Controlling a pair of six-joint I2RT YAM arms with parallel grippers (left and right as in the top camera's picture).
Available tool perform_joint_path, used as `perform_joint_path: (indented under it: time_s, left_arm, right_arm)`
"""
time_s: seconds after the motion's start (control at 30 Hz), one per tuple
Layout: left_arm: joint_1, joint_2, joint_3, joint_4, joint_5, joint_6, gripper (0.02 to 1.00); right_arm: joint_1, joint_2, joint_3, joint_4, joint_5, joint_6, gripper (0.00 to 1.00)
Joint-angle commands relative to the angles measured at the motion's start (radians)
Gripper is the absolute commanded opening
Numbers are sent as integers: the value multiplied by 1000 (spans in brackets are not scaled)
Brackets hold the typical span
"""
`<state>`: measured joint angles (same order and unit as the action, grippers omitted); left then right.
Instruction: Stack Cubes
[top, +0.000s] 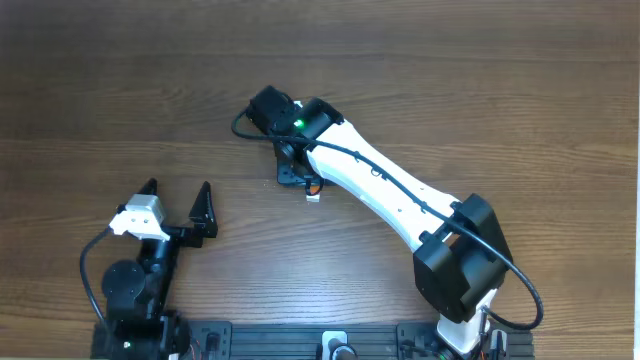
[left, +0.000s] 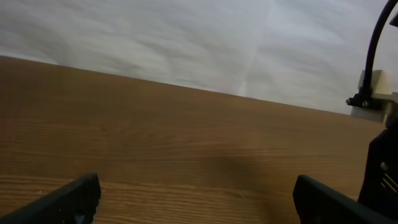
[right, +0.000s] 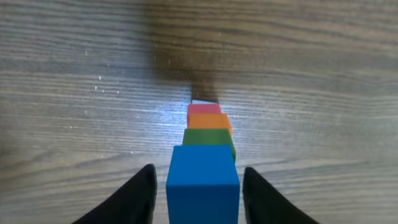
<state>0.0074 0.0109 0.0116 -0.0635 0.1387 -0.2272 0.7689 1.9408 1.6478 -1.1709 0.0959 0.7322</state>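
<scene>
A stack of cubes rises from the wooden table in the right wrist view: a blue cube (right: 203, 186) on top, then a green cube (right: 209, 136), an orange cube (right: 209, 121), a pink cube (right: 203, 109), and a white sliver at the base. My right gripper (right: 200, 190) hangs directly over the stack, open, its fingers (right: 144, 190) on either side of the blue cube with narrow gaps. From above, the right gripper (top: 297, 165) hides most of the stack; a bit of it (top: 313, 194) peeks out. My left gripper (top: 178, 198) rests open at the table's left front, holding nothing.
Bare wooden table (top: 480, 90) surrounds the stack on all sides. The right arm's white link (top: 385, 190) runs diagonally from the lower right towards the middle. In the left wrist view the right arm's dark body (left: 380, 168) shows at the edge.
</scene>
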Motion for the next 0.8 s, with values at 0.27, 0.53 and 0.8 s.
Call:
perform_joint_path:
  time_s: [0.27,0.53,0.8]
  left_arm:
    - [5,-8,-6,0,-9,14,1000]
    - [5,-8,-6,0,-9,14,1000]
    - [5,-8,-6,0,-9,14,1000]
  right_arm:
    - [-8,-21,30,45,42,-80,993]
    - [-145,-243,122,32,271,-242,993]
    - [-348,-587,-39,78,316,-462,993]
